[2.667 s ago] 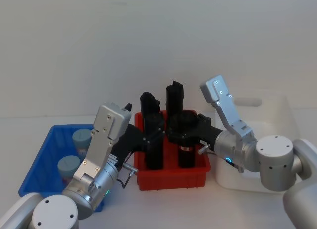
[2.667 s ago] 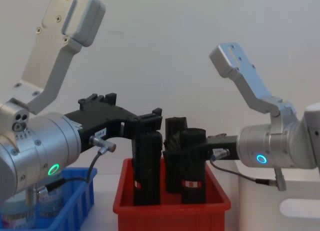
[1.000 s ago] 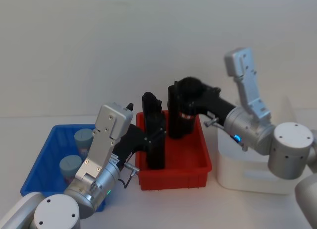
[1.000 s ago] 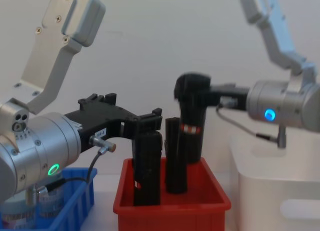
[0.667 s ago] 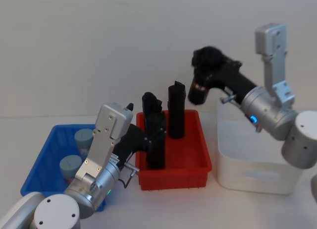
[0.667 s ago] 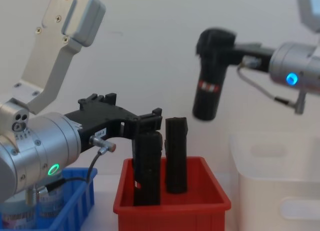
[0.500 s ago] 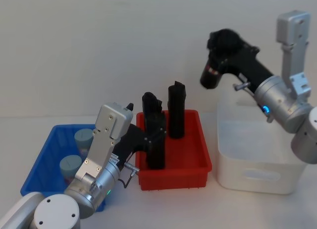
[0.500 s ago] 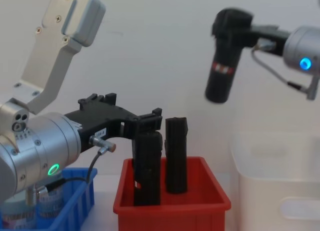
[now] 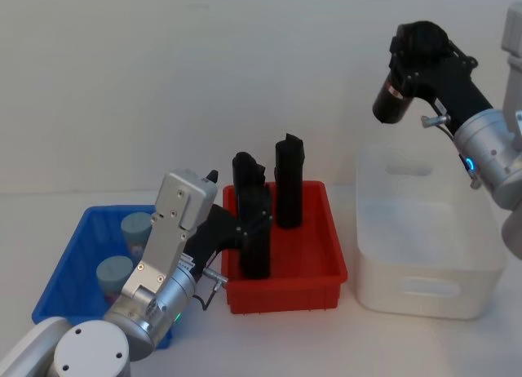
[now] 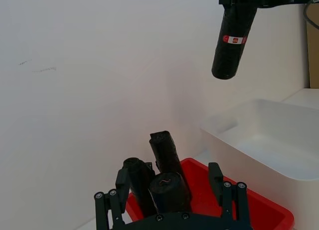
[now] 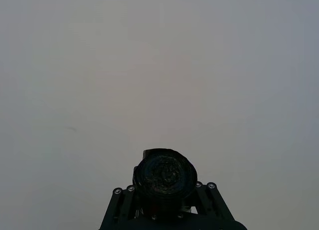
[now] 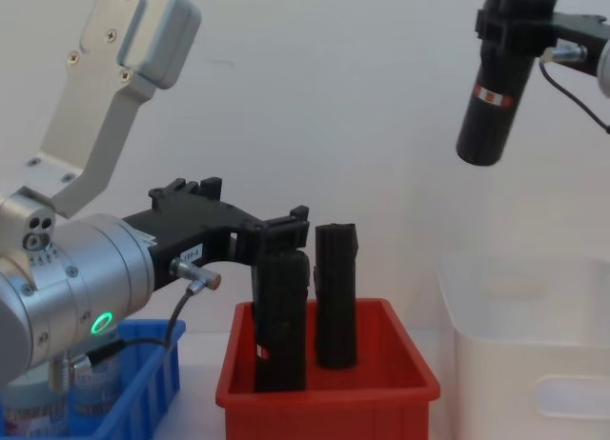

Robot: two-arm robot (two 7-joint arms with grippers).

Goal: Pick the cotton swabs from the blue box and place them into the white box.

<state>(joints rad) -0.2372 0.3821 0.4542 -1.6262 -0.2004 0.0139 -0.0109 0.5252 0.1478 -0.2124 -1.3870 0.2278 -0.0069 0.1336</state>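
Observation:
Two cotton swabs jars with grey-blue lids (image 9: pixel 136 227) (image 9: pixel 113 272) stand in the blue box (image 9: pixel 69 259) at the left. The white box (image 9: pixel 418 289) sits at the right. My right gripper (image 9: pixel 410 49) is high above its far left corner, shut on a black roll (image 9: pixel 390 99) that hangs down; the chest view shows this roll (image 12: pixel 486 107) well above the box's rim. My left gripper (image 9: pixel 247 222) reaches over the red bin, its fingers open on either side of a black roll (image 10: pixel 169 187) standing there.
The red bin (image 9: pixel 285 294) lies between the blue and white boxes, and a second black roll (image 9: pixel 287 181) stands upright at its back. My left arm's grey links (image 9: pixel 167 246) hang over the blue box's right side. A plain wall stands behind.
My right gripper lifted a black roll out of the red bin, then carried it up and to the right, above the white box. The left arm has not moved.

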